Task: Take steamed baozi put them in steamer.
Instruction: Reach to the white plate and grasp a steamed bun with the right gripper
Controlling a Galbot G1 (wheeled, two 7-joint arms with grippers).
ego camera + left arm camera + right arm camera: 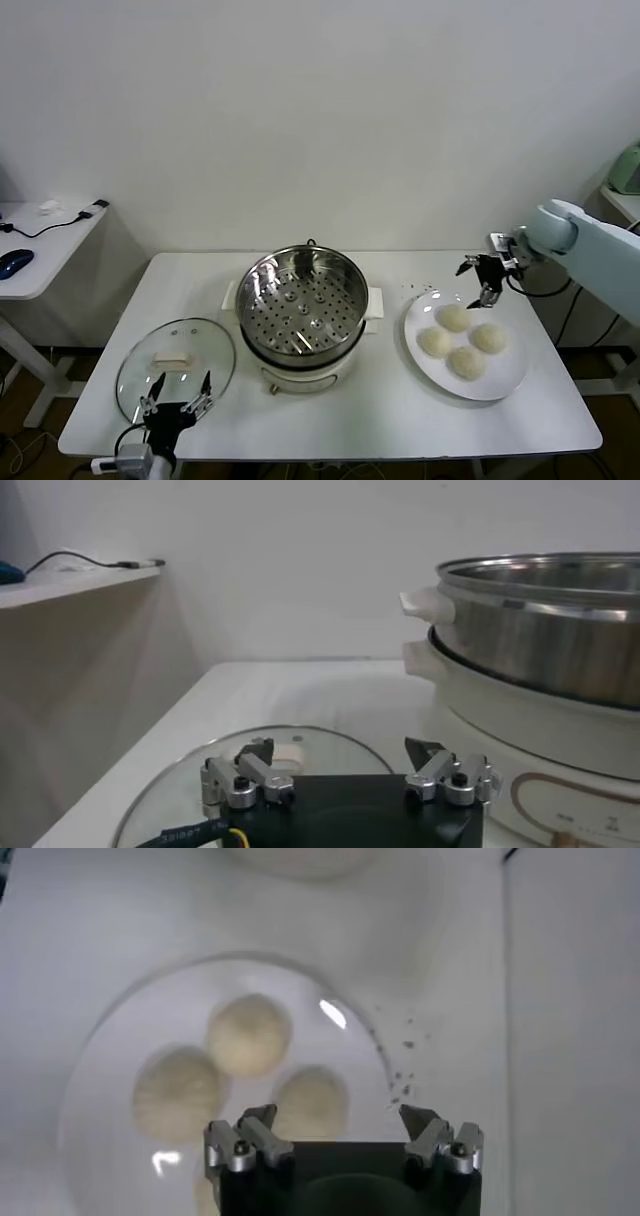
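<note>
One white worktop (pixel 350 420) carries everything. At its centre stands the steamer (pixel 302 300), its steel basket empty. At the steamer's 3 o'clock lies a white plate (pixel 505 378) with four steamed baozi (pixel 462 340) close together. At the steamer's 8 o'clock lies a glass lid (pixel 176 366). The right gripper (pixel 482 279) hovers over the plate's 12 o'clock rim, fingers spread wide, holding nothing. The left gripper (pixel 178 394) waits over the lid's near edge, fingers also apart and empty.
</note>
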